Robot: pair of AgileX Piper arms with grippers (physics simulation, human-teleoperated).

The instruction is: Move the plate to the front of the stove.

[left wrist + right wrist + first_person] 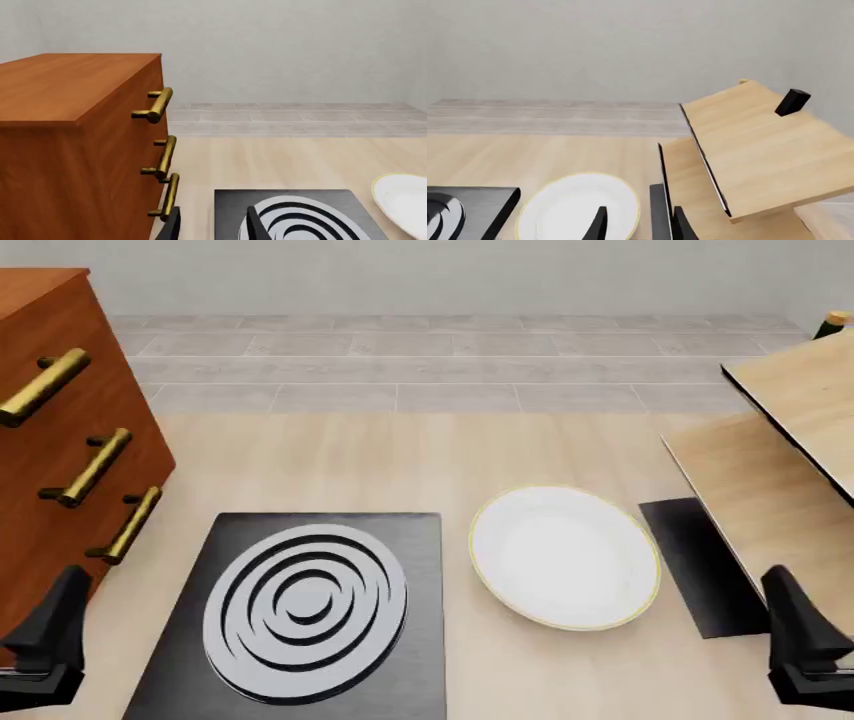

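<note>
Task not begun: plate [565,555] sits on worktop [400,465] right of stove [307,615], untouched. My left claw [47,640] and right claw [801,645] hover low, both parted, empty. Whole move left.

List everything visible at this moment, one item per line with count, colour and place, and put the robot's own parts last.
plate: one, white with a thin yellow-gold rim, flat on the table just right of the stove.
stove: one, black square slab with a burner of light-grey rings, left of centre, near edge.
drawer cabinet: one, reddish-brown wood with three brass handles, at the left beside the stove.
black mat: one, plain black, right of the plate, partly under the wooden unit.
wooden unit: one, light wood boards with dark edges, at the right.
table: one, pale wood.
left gripper: one, black, open, above the stove's left side.
right gripper: one, black, open, near the plate's right edge.
</note>
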